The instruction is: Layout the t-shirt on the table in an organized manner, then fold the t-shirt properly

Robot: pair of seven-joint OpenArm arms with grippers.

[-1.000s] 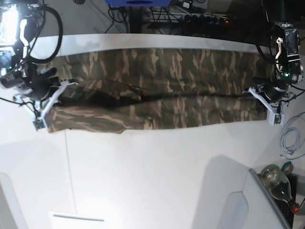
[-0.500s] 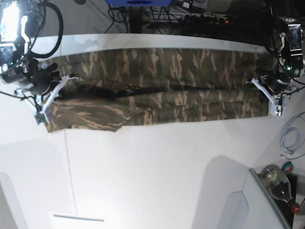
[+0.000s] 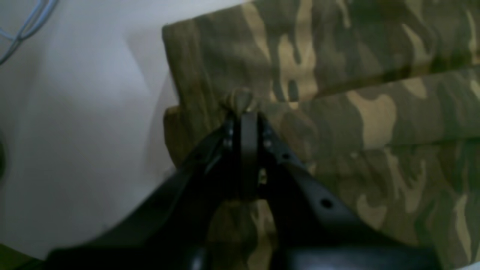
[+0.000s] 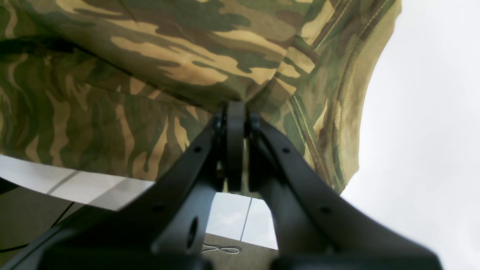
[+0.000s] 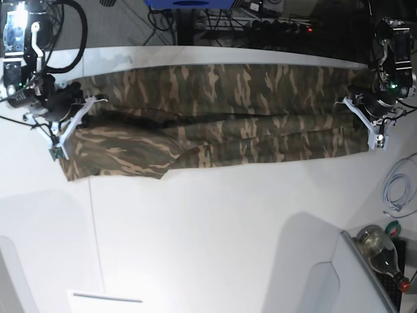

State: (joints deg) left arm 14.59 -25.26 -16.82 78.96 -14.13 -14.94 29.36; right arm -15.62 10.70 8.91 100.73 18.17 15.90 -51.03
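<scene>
The t-shirt lies stretched in a long camouflage band across the far part of the table, strung between the two pincers. The left gripper is clamped on a bunched fold at one end, the right gripper on the other (cloth lifted there). A coiled cable lies beside the left gripper.

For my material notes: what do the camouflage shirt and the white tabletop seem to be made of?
The green, brown and tan camouflage t-shirt: apparently soft woven or knit cloth, matte; it creases and shows stitched hems. The wide white table: smooth, hard, slightly glossy, perhaps laminate; it reflects light.
</scene>
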